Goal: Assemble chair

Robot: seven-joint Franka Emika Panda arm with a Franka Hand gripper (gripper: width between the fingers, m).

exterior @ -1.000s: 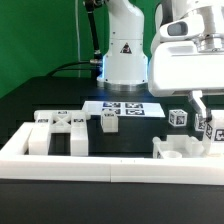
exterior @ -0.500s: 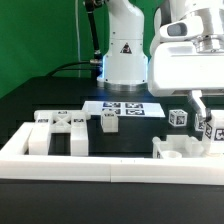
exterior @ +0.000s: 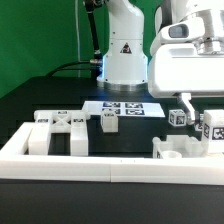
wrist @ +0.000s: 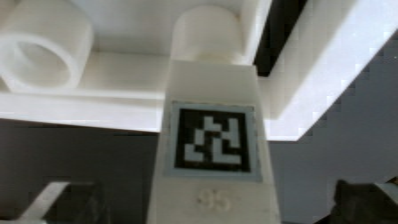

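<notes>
**Exterior view**
- The marker board (exterior: 125, 107) lies flat on the dark worktop (exterior: 40, 105), just in front of the white robot base (exterior: 125, 50).
- To the exterior view's right of the marker board, the claw (exterior: 204, 108) hangs over a tagged post (exterior: 212, 128) that stands upright.
- Only one of the fingers (exterior: 186, 103) shows here; it stands clear of the post.
- A small tagged cube (exterior: 177, 118) sits between the marker board and the tagged post, close under that finger.
- Nearer the camera than the marker board, on the exterior view's right, lies a rounded part (exterior: 178, 148). It is white, and the tagged post stands just to the exterior view's right of it.
- To the exterior view's left of the marker board, and nearer the camera, a cluster of blocky chair parts (exterior: 58, 130) rests on the worktop with tags facing up.
- A short post (exterior: 107, 122) stands right at the marker board's near edge.
- The border rail (exterior: 100, 165), long, low and white, runs across the scene on the camera's side of the marker board.

**Wrist view**
- The tagged post (wrist: 214, 140) fills the middle, its black-and-white tag facing the camera and its far, rounded end reaching the rounded part (wrist: 45, 60).
- The claw is spread: its two fingers stand one on each side of the post, a dark gap between each and the post — nothing is pinched.
</notes>
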